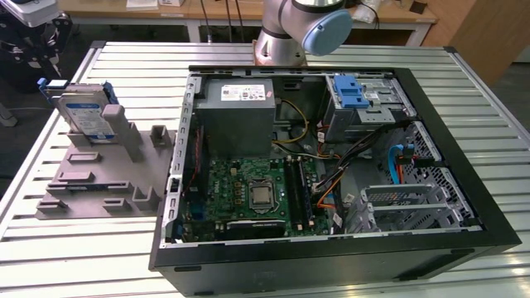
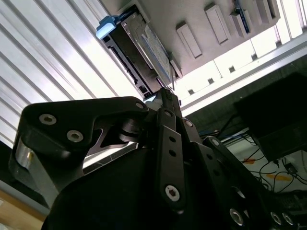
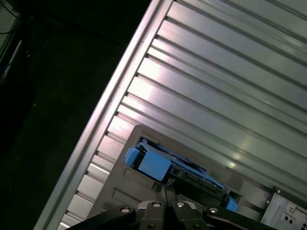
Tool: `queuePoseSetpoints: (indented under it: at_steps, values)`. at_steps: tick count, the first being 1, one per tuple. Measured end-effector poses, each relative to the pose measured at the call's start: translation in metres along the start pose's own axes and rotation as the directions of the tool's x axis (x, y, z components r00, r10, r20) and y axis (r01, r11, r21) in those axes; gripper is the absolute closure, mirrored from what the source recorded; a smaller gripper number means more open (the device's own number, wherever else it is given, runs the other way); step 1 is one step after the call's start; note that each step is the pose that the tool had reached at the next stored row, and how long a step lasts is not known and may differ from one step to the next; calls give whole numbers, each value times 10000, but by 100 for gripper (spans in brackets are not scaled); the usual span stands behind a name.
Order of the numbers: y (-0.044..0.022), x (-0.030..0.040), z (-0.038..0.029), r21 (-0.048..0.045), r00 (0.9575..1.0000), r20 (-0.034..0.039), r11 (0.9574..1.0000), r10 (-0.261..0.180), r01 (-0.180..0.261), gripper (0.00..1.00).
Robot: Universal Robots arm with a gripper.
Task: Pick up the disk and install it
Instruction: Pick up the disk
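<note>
The disk (image 1: 87, 118) stands on edge in a slot at the far end of a grey holder (image 1: 91, 180), at the exterior view's left. It is silver-grey with a blue-and-white label and a blue bracket. My gripper (image 1: 48, 65) hangs just above the disk's far upper corner, apart from it. In both wrist views I look down past the fingertips onto the disk's top edge (image 2: 144, 52) (image 3: 180, 170) and its blue bracket. The gripper (image 3: 163, 186) (image 2: 166, 92) is shut, its two thin fingertips pressed together with nothing between them.
An open computer case (image 1: 463, 242) lies on the slatted metal table (image 1: 124, 62) to the holder's right. Inside are a grey power supply (image 1: 236, 118), a green motherboard (image 1: 257, 192), cables, and a metal drive cage with a blue latch (image 1: 352, 93). The arm's base (image 1: 290, 31) stands behind the case.
</note>
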State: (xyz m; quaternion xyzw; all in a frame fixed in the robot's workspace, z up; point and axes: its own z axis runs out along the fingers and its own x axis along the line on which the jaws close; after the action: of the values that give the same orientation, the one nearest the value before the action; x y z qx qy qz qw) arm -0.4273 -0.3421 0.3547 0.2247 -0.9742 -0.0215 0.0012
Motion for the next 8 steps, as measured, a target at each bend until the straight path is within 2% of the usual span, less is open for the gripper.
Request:
queuePoseSetpoints:
  at_steps: [8]
  values:
    - [0,0,0,-1,10000,-5,10000,-91,91,89]
